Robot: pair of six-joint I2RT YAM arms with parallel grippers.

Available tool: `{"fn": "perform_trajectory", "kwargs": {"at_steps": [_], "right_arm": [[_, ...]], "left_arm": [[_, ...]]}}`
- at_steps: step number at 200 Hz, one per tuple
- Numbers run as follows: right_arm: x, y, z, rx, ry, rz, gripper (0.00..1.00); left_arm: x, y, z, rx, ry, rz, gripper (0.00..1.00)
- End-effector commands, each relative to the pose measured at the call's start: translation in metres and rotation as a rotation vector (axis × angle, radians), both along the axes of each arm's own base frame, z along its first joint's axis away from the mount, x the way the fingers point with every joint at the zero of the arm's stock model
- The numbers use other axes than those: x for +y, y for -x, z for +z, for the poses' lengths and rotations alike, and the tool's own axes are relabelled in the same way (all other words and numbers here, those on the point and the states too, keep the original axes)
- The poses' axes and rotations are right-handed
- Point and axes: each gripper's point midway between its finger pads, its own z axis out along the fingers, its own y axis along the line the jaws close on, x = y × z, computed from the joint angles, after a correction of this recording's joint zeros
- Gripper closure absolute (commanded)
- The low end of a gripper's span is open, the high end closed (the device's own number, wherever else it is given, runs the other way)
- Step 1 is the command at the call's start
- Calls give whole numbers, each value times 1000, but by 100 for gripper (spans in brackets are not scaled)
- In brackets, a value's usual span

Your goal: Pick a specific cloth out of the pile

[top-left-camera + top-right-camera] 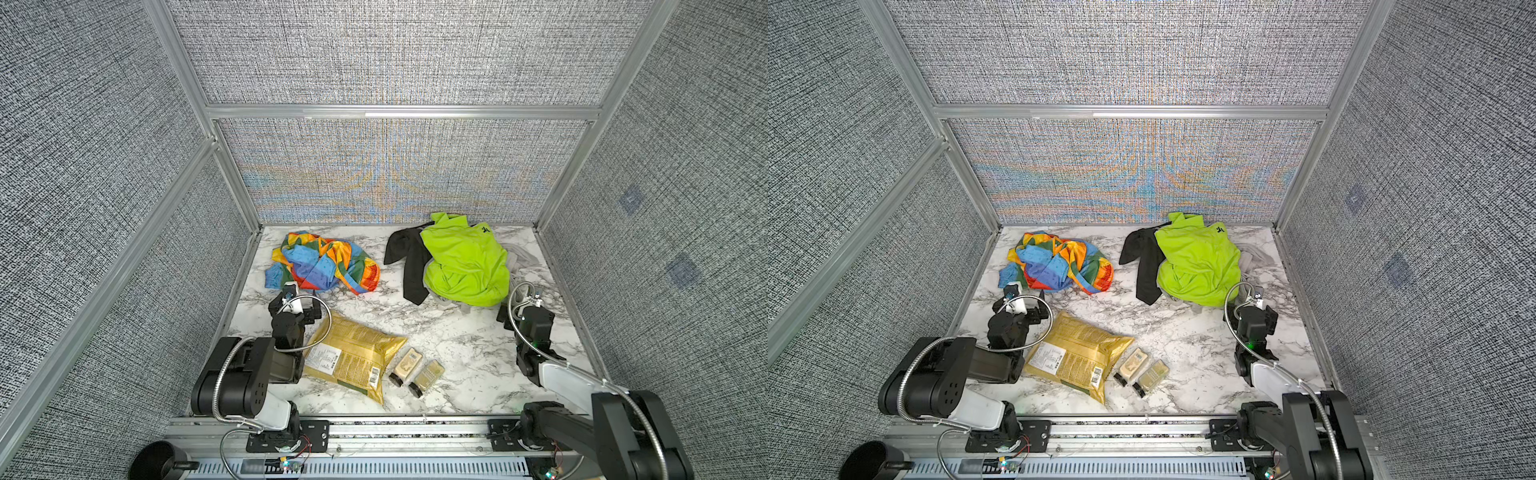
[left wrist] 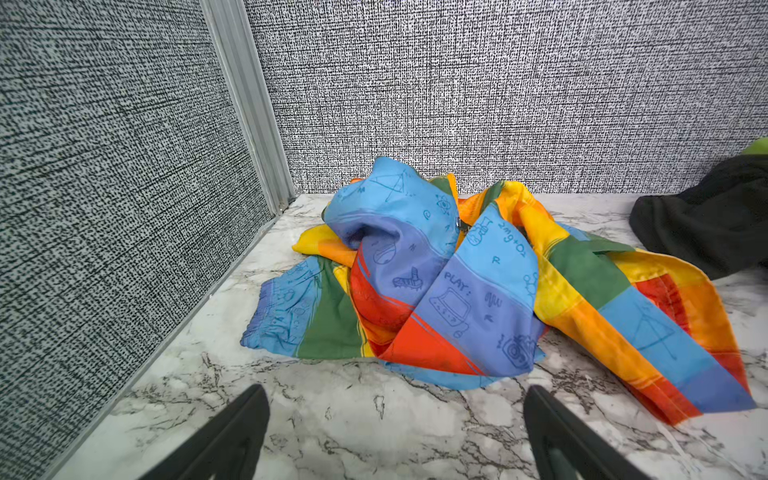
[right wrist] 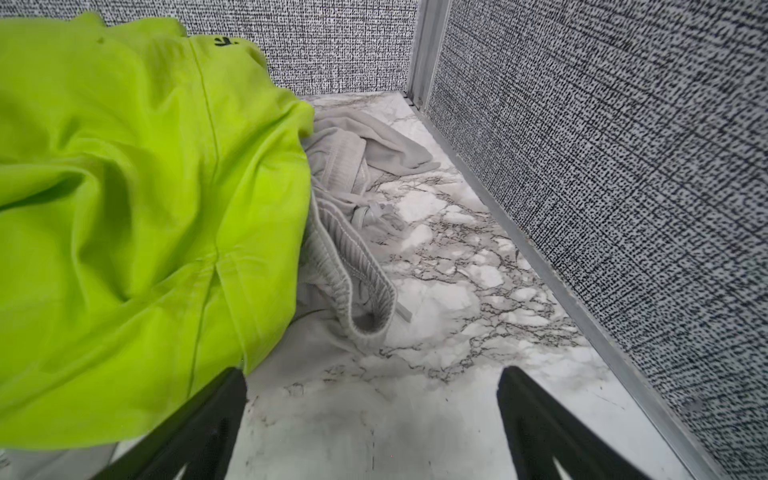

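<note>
The cloth point(image 1: 324, 262) point(image 1: 1059, 262), crumpled fabric in blocks of red, orange, yellow, green and blue, lies by itself at the back left of the marble table point(image 1: 457, 345). In the left wrist view the cloth point(image 2: 457, 282) sits just ahead of my left gripper point(image 2: 397, 392) point(image 1: 294, 297), which is open and empty over bare marble. The pile point(image 1: 465, 262) point(image 1: 1200, 262) at the back right is a lime-green shirt point(image 3: 124, 208) over a black garment point(image 1: 409, 257) and a grey one point(image 3: 345, 199). My right gripper point(image 3: 374, 374) point(image 1: 524, 305) is open and empty at the pile's near right edge.
A gold snack bag point(image 1: 353, 357) and two small jars point(image 1: 407, 365) point(image 1: 428, 374) lie at the table's front middle, between the arms. Grey fabric walls with aluminium posts point(image 1: 232, 178) close in the back and both sides. A black cup point(image 1: 153, 461) stands below the front rail.
</note>
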Motion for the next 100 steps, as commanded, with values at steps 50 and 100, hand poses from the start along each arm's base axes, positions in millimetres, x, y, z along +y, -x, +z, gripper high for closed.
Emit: {"fn": "perform_trajectory", "kwargs": {"at_steps": [50,100], "right_arm": [[-4,-34,26,-113,20,19,1],[10,-52,4,-109,26,99,1]], "left_arm": [[-1,-2,12,-47,6,-4,1],[0,-2,12,-48,7,-3,1]]}}
